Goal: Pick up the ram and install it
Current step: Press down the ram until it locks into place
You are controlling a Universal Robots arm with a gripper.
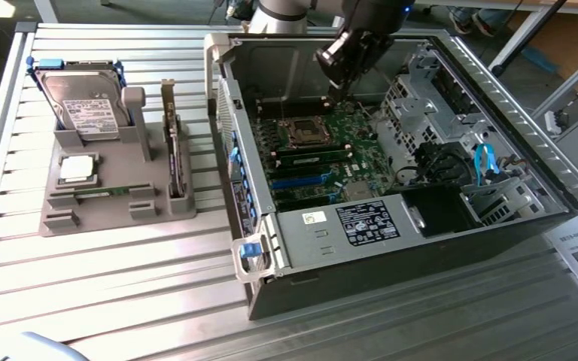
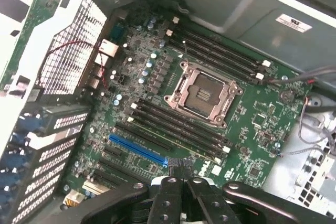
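A ram point(image 1: 103, 190) stick, thin and green, lies flat in a slot of the grey holder point(image 1: 98, 218) at the exterior view's left. My gripper point(image 1: 336, 92) hangs inside the open computer case point(image 1: 390, 226), above the motherboard point(image 2: 252, 124) and far from the ram. Its black fingers point(image 2: 197, 192) are pressed together with nothing visible between them, so the gripper point(image 2: 182, 174) is shut. Below it lie the long black memory slots point(image 2: 178, 124) beside the bare CPU socket point(image 2: 202, 94); I see no stick in them.
The holder also carries a silver hard drive point(image 1: 80, 101), a CPU point(image 1: 76, 168) and an upright dark expansion card point(image 1: 174, 150). Case walls, a drive cage point(image 1: 409, 98) and blue cables point(image 1: 485, 162) ring the motherboard. A blue card slot point(image 2: 139, 149) lies near the memory slots.
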